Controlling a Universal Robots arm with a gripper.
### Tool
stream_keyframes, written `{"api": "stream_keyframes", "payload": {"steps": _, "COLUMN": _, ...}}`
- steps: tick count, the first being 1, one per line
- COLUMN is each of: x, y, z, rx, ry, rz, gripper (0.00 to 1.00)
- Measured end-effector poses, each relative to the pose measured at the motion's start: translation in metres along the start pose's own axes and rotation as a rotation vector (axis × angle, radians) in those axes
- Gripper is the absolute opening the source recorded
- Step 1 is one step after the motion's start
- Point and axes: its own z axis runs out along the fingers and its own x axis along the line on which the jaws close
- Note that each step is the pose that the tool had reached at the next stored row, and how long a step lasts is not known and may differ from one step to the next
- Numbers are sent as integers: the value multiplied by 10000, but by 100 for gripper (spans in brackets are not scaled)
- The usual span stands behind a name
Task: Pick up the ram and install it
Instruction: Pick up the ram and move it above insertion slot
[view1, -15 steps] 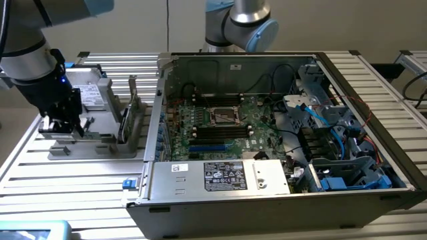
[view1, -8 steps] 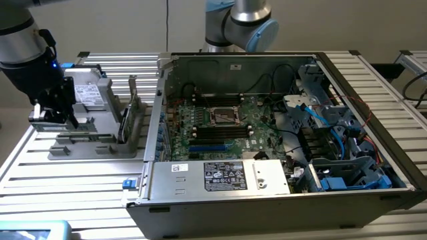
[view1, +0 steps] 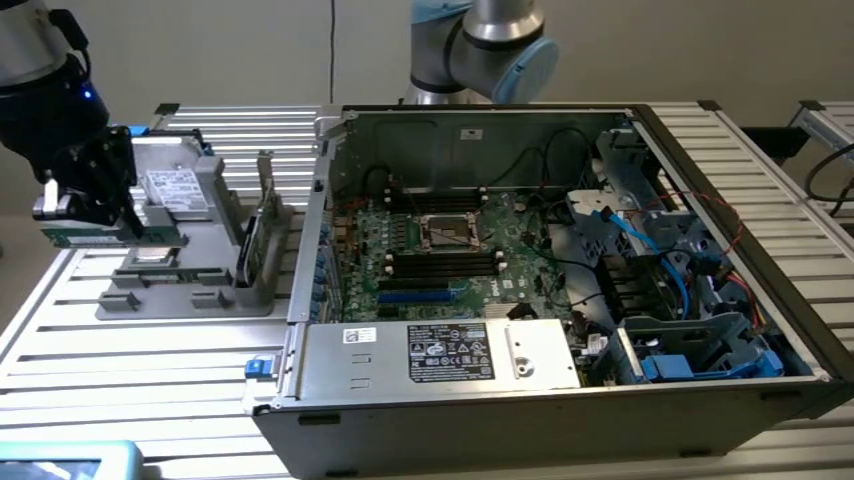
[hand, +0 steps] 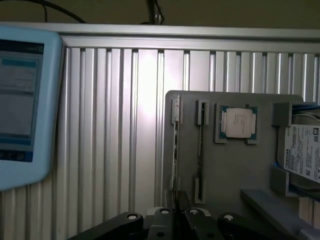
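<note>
Your inventory, largest first: a ribbed aluminium counter; on it, an open computer case lying on its side toward the exterior view's right, with its motherboard exposed and black memory slots beside the processor socket. Next, the arm, its base behind the case. Then a gray parts fixture on the counter at the exterior view's left, just beside the case. You also had a pale-blue tablet near the fixture, and a labelled hard drive seated in the fixture. The end effector hung over the fixture's far-left part, its fingers clamped on the ram. The green stick lay horizontal under the fingers, above the fixture and well apart from the case; the wrist view showed it edge-on. Smallest: a square silver processor chip in its fixture pocket.
</note>
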Motion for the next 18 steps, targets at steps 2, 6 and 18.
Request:
{"api": "stream_keyframes", "payload": {"steps": 2, "x": 31, "y": -34, "z": -94, "rx": 2, "ry": -15, "rz": -16, "gripper": 14}}
{"api": "stream_keyframes", "payload": {"steps": 6, "x": 74, "y": -144, "z": -275, "rx": -5, "ry": -44, "rz": -26, "gripper": 14}}
{"api": "stream_keyframes", "payload": {"steps": 18, "x": 97, "y": -617, "z": -552, "rx": -90, "ry": -61, "rz": -54, "gripper": 14}}
